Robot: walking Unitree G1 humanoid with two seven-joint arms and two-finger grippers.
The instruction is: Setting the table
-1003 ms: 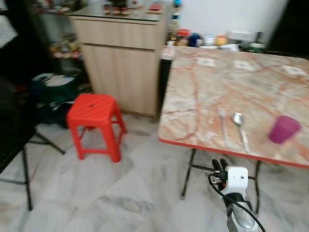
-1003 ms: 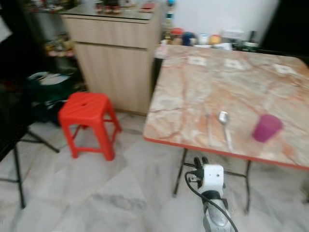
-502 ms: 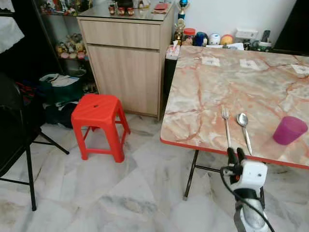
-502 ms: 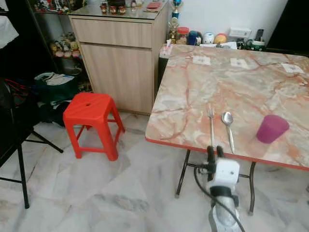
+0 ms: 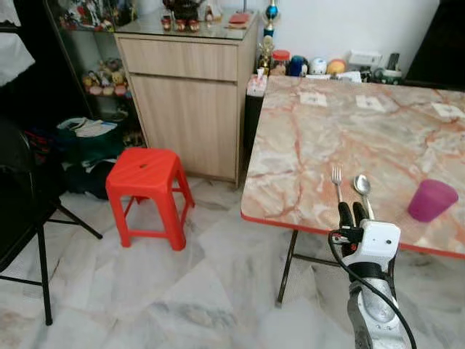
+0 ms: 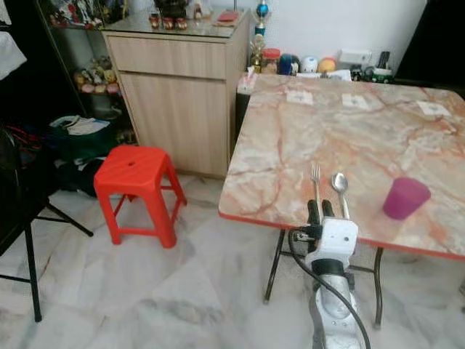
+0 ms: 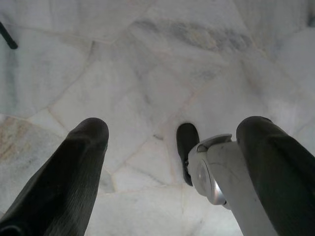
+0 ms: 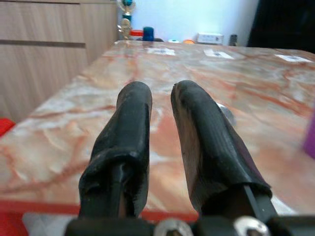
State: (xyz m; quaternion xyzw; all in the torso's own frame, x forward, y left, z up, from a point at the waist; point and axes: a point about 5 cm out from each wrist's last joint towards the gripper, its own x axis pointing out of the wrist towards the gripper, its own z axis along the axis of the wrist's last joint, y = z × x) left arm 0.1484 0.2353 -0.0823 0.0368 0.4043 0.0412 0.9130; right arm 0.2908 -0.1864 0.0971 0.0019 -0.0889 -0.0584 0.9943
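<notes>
A silver fork and a silver spoon lie side by side near the front edge of the marble-patterned table. To their right stands a purple cup. My right gripper is raised at the table's front edge, just short of the fork and spoon handles. In the right wrist view its fingers are close together with nothing between them, pointing across the tabletop. My left gripper hangs open over the tiled floor, beside my foot.
A red plastic stool stands on the floor left of the table. Behind it is a wooden cabinet. A black folding chair is at the far left. Jars and small items line the table's far edge.
The right gripper has risen from near the height of the tabletop to well above the level of the fork and spoon handles. The camera has shifted slightly and the blur has gone.
</notes>
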